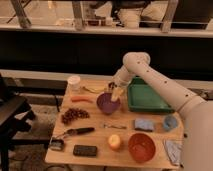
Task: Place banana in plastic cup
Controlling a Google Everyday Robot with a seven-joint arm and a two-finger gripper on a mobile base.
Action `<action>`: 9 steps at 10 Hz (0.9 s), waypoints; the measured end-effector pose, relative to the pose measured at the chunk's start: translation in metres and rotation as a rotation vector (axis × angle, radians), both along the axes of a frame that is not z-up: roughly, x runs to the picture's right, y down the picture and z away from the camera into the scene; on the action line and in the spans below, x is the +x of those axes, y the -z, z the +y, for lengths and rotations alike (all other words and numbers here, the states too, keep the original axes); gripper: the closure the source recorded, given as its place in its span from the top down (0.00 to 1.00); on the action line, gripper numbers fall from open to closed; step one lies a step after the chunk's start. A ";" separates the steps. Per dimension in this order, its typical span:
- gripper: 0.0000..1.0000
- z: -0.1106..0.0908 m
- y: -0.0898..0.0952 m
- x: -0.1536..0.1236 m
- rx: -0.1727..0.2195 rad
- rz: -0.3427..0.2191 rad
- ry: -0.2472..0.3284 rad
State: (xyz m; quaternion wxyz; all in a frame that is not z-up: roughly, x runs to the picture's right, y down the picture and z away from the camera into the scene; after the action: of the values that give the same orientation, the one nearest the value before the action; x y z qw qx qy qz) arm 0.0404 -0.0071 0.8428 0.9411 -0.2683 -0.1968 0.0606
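ROBOT ARM CLOSES ON FRUIT: The gripper (115,93) hovers at the far rim of the purple bowl (107,103), near the table's (97,120) far edge (whether it is spread or closed cannot be told). The banana (94,90) lies just to its left, apparently ungrasped. The plastic cup (170,122) sits by the right edge, so pickup, carry and drop all remain.
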 end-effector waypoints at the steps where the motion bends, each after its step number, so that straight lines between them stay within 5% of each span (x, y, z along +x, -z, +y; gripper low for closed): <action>1: 0.80 -0.008 -0.010 -0.015 0.019 -0.024 -0.006; 5: 0.80 -0.027 -0.019 -0.065 0.078 -0.114 -0.020; 9: 0.80 -0.029 -0.031 -0.106 0.081 -0.185 -0.027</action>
State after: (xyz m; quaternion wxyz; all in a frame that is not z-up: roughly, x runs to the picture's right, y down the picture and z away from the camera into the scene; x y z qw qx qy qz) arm -0.0654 -0.0361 0.8741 0.9279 -0.2320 -0.2889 0.0402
